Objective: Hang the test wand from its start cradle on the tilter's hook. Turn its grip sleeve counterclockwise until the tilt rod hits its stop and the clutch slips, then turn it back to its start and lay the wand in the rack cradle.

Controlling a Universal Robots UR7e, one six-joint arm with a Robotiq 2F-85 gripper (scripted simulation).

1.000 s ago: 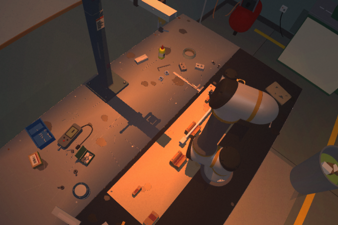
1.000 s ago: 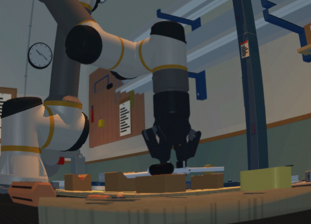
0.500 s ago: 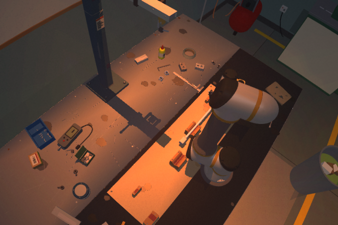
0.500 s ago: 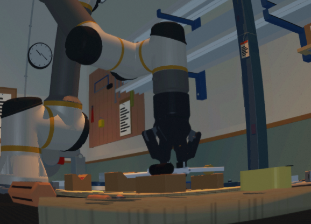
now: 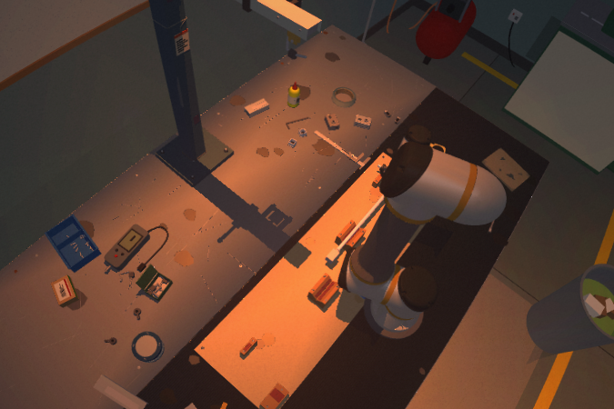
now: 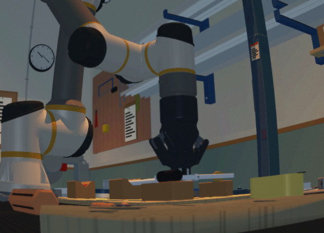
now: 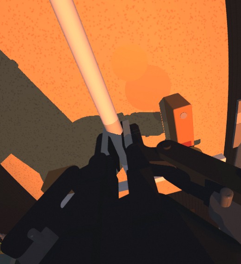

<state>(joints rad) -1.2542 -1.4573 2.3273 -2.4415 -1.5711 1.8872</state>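
My gripper (image 6: 183, 169) points straight down over the start cradle and has closed on the test wand (image 6: 196, 176). I grip the pale shaft just beside the dark grip sleeve (image 6: 169, 175). The wand lies level across the brown cradle blocks (image 6: 167, 190). From the wrist camera the pale shaft (image 7: 87, 61) runs away from my fingers (image 7: 116, 140) over the orange board. An orange block (image 7: 179, 119) stands on the board to the right of the shaft. From above, the wand (image 5: 360, 225) shows beside my arm, and the arm hides the gripper.
A blue parts tray (image 5: 72, 242) sits at the bench's left end. A blue column (image 5: 179, 82) stands on the bench behind the orange board. A yellow-green block (image 6: 276, 185) lies right of the cradle. A waste bin (image 5: 587, 308) stands on the floor.
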